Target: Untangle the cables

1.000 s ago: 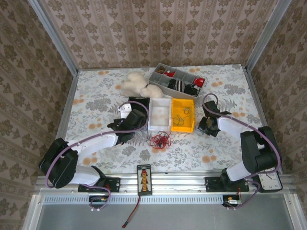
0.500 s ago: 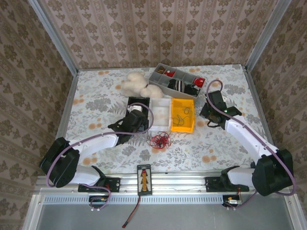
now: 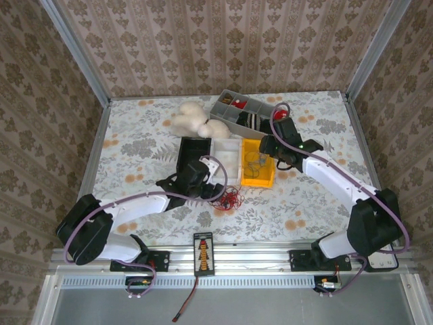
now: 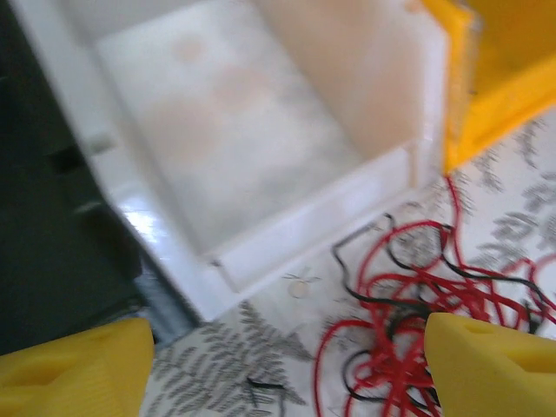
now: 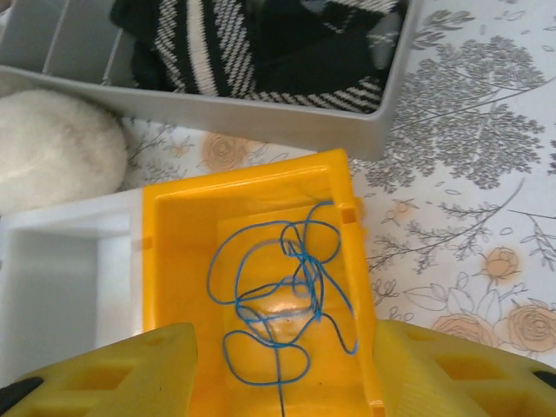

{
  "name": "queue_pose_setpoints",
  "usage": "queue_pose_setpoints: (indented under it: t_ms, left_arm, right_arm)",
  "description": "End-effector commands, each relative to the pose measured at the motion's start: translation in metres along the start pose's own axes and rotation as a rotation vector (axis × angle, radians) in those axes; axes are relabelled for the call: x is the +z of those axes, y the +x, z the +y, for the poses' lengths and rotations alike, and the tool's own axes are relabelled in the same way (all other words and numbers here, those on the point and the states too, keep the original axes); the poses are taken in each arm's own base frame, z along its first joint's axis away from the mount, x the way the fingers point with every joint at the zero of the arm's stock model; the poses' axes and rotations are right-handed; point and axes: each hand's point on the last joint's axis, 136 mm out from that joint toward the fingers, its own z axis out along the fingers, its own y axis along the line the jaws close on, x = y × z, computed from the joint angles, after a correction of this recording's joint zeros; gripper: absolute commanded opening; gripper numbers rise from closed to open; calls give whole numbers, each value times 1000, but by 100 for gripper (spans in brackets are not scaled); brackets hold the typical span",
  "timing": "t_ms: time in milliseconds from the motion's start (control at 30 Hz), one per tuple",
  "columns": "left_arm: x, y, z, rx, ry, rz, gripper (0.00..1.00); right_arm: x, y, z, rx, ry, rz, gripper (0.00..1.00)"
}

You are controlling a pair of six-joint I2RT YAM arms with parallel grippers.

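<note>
Two hands are spread open: the left hand [image 4: 287, 352] over red and black cables [image 4: 434, 300], the right hand [image 5: 282, 360] over a blue wire [image 5: 300, 265] in a yellow box [image 5: 165, 261].

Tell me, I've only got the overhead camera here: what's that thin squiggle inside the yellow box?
Observer: The right wrist view makes it clear. It's a blue wire lying in loose loops on the floor of the yellow bin.
Operator: And the red clump by the other claw, is it all red?
Observer: No. In the left wrist view a black wire runs through the red tangle, which sits on the table just off the white bin's front corner.
Operator: Is that claw gripping it?
Observer: No. The left gripper has its fingers spread wide, and nothing is pinched between them.
</note>
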Motion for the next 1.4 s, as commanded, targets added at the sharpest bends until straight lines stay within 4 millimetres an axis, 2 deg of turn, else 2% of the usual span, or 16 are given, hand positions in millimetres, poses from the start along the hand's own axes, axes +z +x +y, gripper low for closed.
queue_pose_setpoints:
  t_ms: [0,67,167,333,467,667,800,933,1000,1033,1133,1267,1300,1367]
  left_arm:
    - [-6,2,-17,58,90,13,81]
    - [-3,5,-18,54,101,19,78]
    - [3,10,-18,51,99,38,73]
    - [14,22,-20,58,119,81,64]
    - [22,29,-22,54,133,111,58]
    - [28,35,-21,40,135,134,41]
    - [32,41,-20,30,131,150,29]
    - [35,44,-12,13,97,165,10]
    - [35,46,-3,-7,54,173,0]
    - [35,47,2,-23,25,178,0]
    - [33,50,12,-49,-19,183,0]
    - [29,52,12,-53,-19,178,0]
    - [28,52,12,-53,-16,176,0]
    - [28,52,11,-56,-13,176,0]
  right_arm:
    - [-5,16,17,-79,-79,34,56]
    - [-2,39,28,-140,-136,89,56]
    - [-12,70,48,-201,-250,159,55]
    - [-14,130,65,-284,-359,324,54]
    - [-6,168,62,-326,-366,448,52]
    - [16,195,54,-342,-335,552,47]
    - [27,206,55,-343,-329,602,40]
    - [32,206,46,-342,-285,599,10]
    - [31,202,37,-332,-241,573,3]
    - [30,199,30,-320,-213,558,0]
    - [26,187,11,-272,-142,508,0]
    - [11,174,12,-271,-174,440,0]
    - [7,173,17,-285,-206,431,4]
    - [1,175,29,-302,-276,433,27]
